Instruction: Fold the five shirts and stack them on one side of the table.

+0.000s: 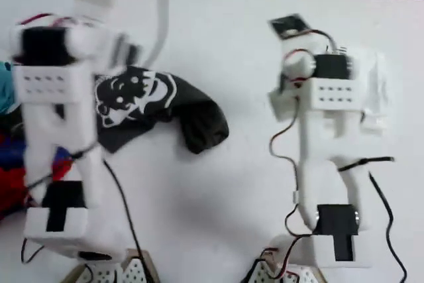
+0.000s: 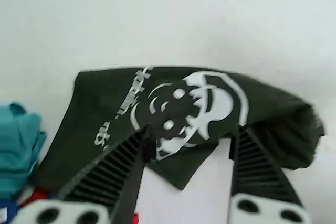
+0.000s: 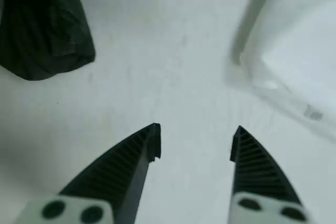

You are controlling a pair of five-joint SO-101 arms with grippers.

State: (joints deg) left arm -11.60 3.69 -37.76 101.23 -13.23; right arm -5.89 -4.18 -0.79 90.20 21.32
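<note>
A black shirt [image 1: 159, 107] with a white skull print lies crumpled on the white table, left of the middle. In the left wrist view my left gripper [image 2: 192, 135] hangs open just above the shirt [image 2: 178, 108], its fingers straddling the near edge of the print. The left arm [image 1: 53, 97] stands over the shirt's left side. My right gripper [image 3: 197, 132] is open over bare table, with nothing between its fingers. The black shirt's rolled end [image 3: 42, 30] lies off to one side of it. The right arm [image 1: 324, 117] stands right of the middle.
A teal shirt [image 2: 18, 145] and red and blue cloth [image 1: 13, 164] are heaped at the table's left edge. A pale clear object [image 3: 294, 66] lies on the table close to the right gripper. Cables [image 1: 384, 203] trail beside the right arm's base.
</note>
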